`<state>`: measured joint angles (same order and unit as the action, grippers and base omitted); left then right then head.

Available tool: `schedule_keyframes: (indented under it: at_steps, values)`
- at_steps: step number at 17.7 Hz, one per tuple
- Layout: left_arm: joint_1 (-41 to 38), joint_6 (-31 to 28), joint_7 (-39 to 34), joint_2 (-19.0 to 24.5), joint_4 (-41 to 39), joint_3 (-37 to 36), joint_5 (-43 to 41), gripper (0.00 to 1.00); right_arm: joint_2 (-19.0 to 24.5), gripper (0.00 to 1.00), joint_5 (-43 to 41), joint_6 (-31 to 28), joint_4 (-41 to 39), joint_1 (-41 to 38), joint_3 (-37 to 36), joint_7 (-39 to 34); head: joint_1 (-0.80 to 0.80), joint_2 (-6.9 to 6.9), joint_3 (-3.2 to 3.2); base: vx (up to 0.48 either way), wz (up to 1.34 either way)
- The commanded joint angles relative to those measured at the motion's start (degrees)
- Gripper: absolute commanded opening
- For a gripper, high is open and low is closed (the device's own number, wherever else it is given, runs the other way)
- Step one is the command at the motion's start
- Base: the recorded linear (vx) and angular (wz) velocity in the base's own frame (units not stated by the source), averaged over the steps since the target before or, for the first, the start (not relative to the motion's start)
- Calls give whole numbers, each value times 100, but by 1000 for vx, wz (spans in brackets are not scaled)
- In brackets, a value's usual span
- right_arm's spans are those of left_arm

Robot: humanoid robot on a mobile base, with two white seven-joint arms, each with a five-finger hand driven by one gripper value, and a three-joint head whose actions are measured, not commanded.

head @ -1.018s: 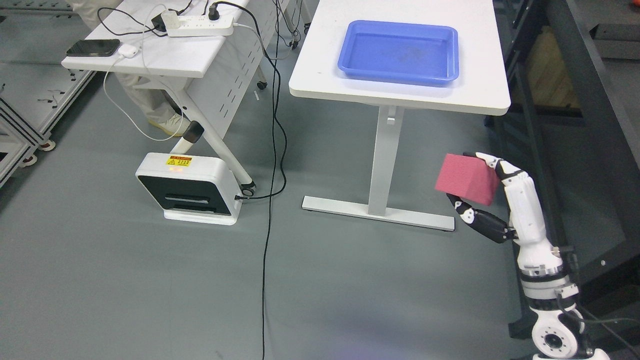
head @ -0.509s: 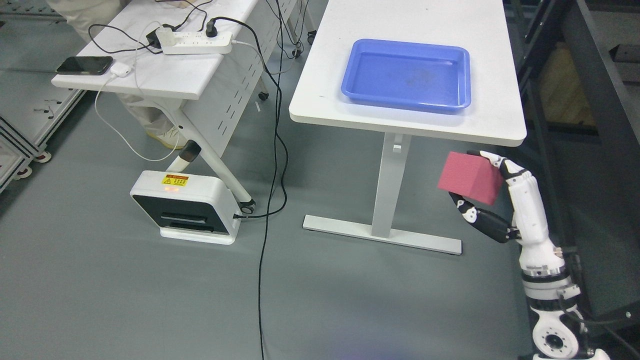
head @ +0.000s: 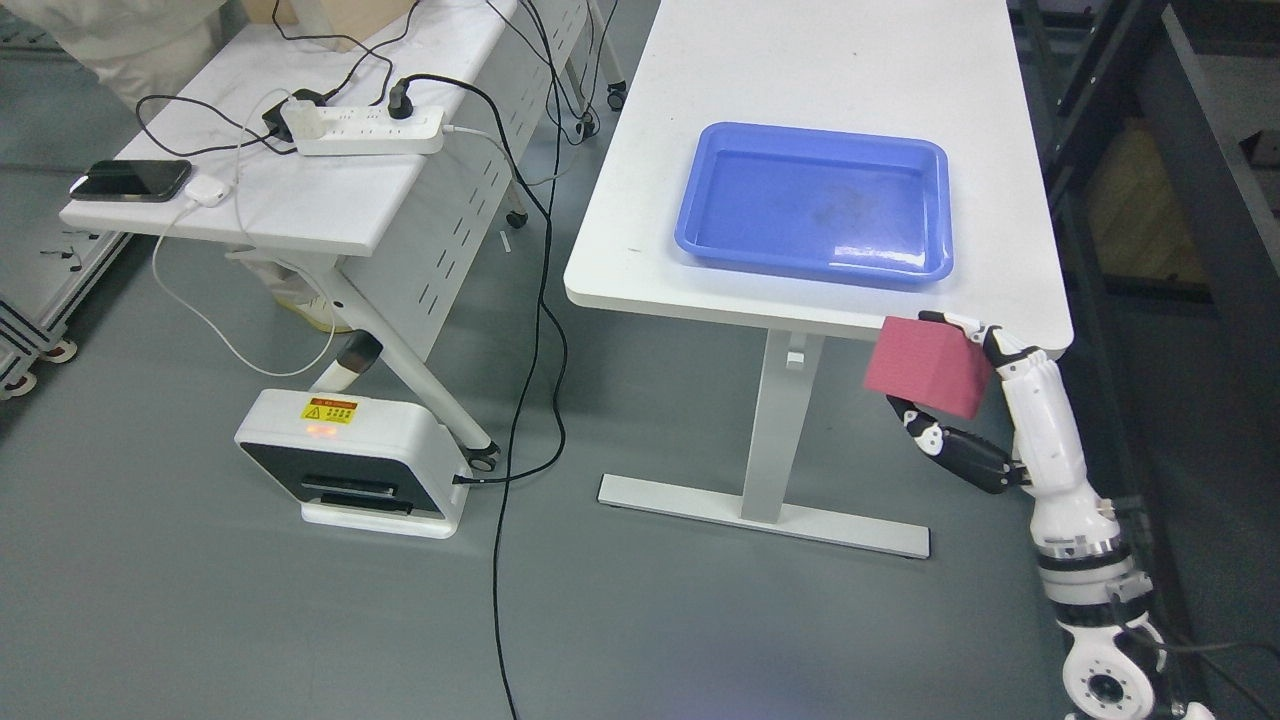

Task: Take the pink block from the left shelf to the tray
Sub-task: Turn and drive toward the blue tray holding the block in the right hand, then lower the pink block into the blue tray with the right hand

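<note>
My right hand comes up from the lower right and is shut on a pink block, fingers over its top and thumb under it. The block hangs in the air just below the near right corner of the white table. An empty blue tray sits on that table, up and to the left of the block. My left arm is out of the picture.
A second white table at the left carries a power strip, a phone and cables. A white box unit stands on the grey floor below it. A black cable runs down the floor. Dark shelving lines the right side.
The camera has moved closer, so the tables and tray have slid down the picture. The pink block stays in my right hand and now sits right under the table's near edge.
</note>
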<state>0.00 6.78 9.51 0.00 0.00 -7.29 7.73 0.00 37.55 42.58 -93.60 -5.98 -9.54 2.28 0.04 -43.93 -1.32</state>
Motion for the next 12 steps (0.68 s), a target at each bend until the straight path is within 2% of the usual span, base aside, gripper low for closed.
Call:
schedule_keyframes:
  at_steps: [1,10,12]
  values:
    - [-114,-1,-1,100,-100,0,0,100,-100,5,164,5,0,-52,119,-69,0,0,0,204,-34]
    - [-114,-1,-1,100,-100,0,0,100,-100,5,393,22,-9,-35,162,-96,0,0,0,219,-53]
    - [-114,-1,-1,100,-100,0,0,100,-100,5,542,-4,0,-17,277,-375,0,0,0,212,-60]
